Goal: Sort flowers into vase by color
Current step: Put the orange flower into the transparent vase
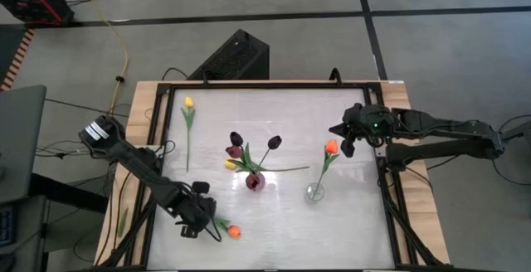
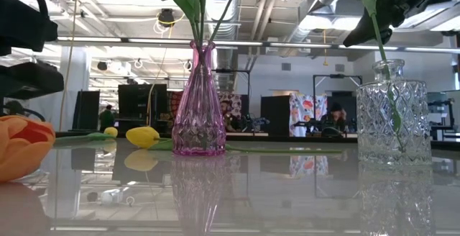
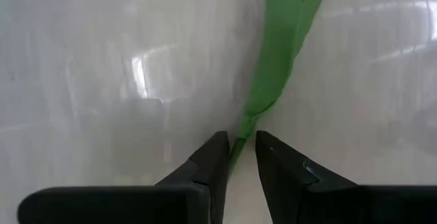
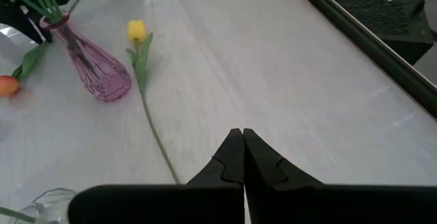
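Two vases stand mid-table: a pink vase (image 1: 255,181) holding three dark tulips (image 1: 236,139), and a clear glass vase (image 1: 315,192) with one orange tulip (image 1: 331,147). From above, the left gripper (image 1: 199,216) sits low at the near edge beside a second orange tulip (image 1: 233,231); only its wrist view shows the fingers (image 3: 212,159) slightly parted around that green stem (image 3: 273,60). The right gripper (image 4: 242,142), fingers pressed together and empty, hovers near the vased orange tulip. One yellow tulip (image 1: 188,103) lies at the far left; another yellow tulip (image 4: 137,31) lies beside the pink vase.
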{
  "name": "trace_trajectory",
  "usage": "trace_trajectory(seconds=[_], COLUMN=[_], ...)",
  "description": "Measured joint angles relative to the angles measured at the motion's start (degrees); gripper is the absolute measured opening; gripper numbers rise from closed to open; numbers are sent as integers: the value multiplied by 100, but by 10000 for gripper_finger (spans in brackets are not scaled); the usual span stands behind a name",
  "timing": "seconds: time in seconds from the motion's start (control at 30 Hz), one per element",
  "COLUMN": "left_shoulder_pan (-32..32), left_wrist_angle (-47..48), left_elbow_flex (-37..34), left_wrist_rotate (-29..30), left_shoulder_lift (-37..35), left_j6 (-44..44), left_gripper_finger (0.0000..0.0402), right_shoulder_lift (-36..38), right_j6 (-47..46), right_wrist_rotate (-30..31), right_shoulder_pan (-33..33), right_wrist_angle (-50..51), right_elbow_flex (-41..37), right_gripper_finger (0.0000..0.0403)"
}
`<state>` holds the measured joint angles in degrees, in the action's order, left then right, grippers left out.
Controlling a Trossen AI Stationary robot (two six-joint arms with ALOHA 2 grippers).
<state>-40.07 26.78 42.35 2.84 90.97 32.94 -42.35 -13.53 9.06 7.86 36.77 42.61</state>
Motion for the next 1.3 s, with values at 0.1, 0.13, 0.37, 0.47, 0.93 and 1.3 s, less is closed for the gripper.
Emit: trace_trajectory(seconds=[0.1, 0.13, 0.37, 0.47, 0.93, 1.3], left_shoulder_pan=[9, 9, 4, 0, 38, 802], left_wrist_angle=[12, 16, 5, -326, -4762, -9814], left_elbow_flex=[0, -13, -80, -82, -57, 285], left_wrist_rotate=[-87, -64, 216, 526, 1800, 1411], left_shoulder_lift=[2, -39, -480, -768, -1473, 792], left_j6=[-227, -246, -31, -9, -3124, -4266], left_gripper_finger=[65, 60, 3, 1, 0, 0], right_shoulder_lift=[0, 0, 0, 61, 460, 363], right_j6=[0, 0, 5, 37, 51, 49], right_wrist_rotate=[0, 0, 0, 0, 151, 155], right_shoulder_pan=[0, 0, 2, 4, 15, 15], right_wrist_angle=[-7, -17, -97, -88, 124, 245], right_elbow_flex=[-2, -2, -2, -2, 190, 186], right_gripper_finger=[21, 21, 21, 21, 21, 21])
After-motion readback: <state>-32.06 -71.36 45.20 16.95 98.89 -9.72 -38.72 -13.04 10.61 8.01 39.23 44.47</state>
